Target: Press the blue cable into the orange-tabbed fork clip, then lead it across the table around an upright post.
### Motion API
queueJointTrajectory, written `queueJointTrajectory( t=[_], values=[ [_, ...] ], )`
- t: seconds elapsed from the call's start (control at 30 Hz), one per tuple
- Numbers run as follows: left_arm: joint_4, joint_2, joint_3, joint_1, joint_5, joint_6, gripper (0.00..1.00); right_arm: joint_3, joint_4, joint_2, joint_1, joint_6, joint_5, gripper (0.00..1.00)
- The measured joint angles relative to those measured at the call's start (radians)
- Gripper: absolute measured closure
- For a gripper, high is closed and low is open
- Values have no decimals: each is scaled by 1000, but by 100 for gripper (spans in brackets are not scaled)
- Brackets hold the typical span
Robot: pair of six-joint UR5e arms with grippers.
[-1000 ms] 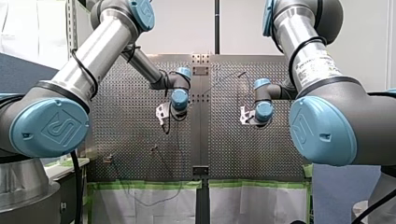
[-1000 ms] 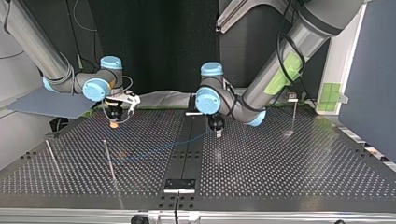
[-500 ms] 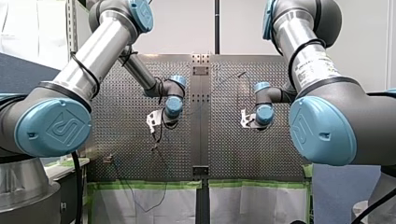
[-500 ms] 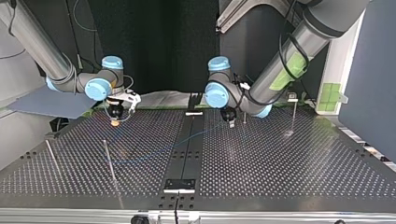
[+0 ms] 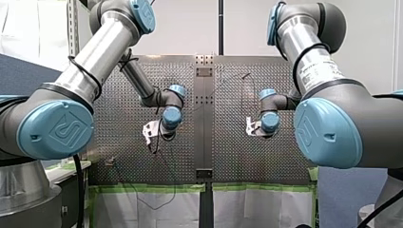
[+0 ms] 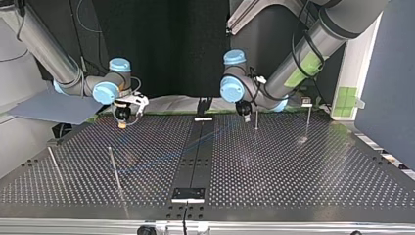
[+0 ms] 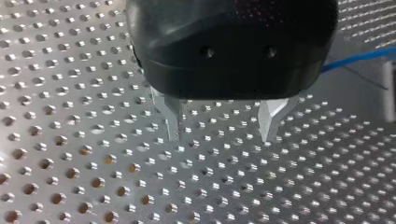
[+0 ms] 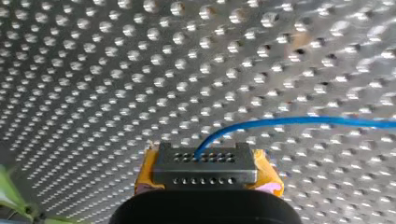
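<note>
Two grippers low over the perforated metal table (image 6: 293, 166), one of them holding the cable.

My right gripper (image 8: 206, 173), yellow-padded, is clamped on the thin blue cable (image 8: 299, 122), which leaves the dark block (image 8: 205, 164) between the pads, arcs over and runs off sideways above the table's holes. In the top view this gripper hangs near the table's far edge, at the view's left, and the cable trails faintly toward the dark centre strip (image 6: 192, 166). My left gripper (image 7: 220, 138) hovers just above the surface, its two metal fingers (image 7: 170, 114) apart with nothing between them. In the top view it sits just beside a thin upright metal post (image 6: 256, 120).
</note>
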Motion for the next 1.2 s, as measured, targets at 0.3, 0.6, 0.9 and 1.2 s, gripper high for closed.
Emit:
queueJointTrajectory(
  t=[0.3,0.6,0.9,1.2],
  values=[
    [41,0,-21,1,42,3,19,0,-10,75,-13,-16,0,100],
    [66,0,-22,4,70,3,19,0,-60,161,-42,-27,-1,100],
    [14,0,-22,13,11,32,19,0,-96,242,-58,-15,-3,100],
    [-5,0,-70,22,-55,60,16,0,-102,289,-65,-14,-4,100]
  ],
)
